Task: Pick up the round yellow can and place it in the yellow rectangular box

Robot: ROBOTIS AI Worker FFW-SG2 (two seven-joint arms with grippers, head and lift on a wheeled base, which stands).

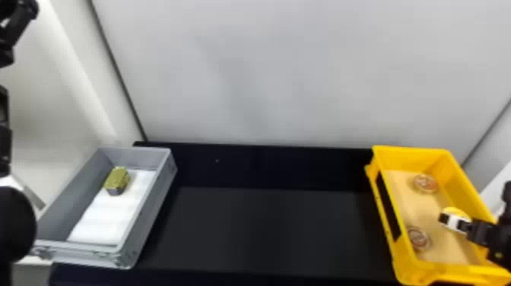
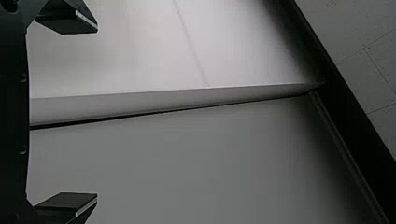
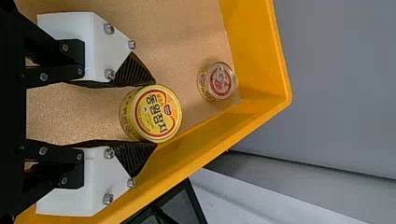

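Right gripper [image 1: 453, 221]: lowered into the yellow rectangular box [image 1: 384, 213], with the round yellow can [image 3: 158, 113] grasped between its ridged fingers. The can is held near the box's right wall; whether its base is touching the cork-coloured floor cannot be told.

Left gripper [image 1: 13, 30]: positioned at the far left, above the level of the boxes; its fingers are spread wide, with nothing held.

Two small round cans are contained in the yellow box: one [image 1: 426, 184] near the far edge, one [image 1: 419, 239] beside the left wall, towards the near edge.

The grey box [image 1: 150, 213] is placed at the left of the black tabletop [image 1: 266, 232]. An olive-topped block-shaped item [image 1: 117, 180] is seen in its far half, on a white liner [image 1: 106, 218].
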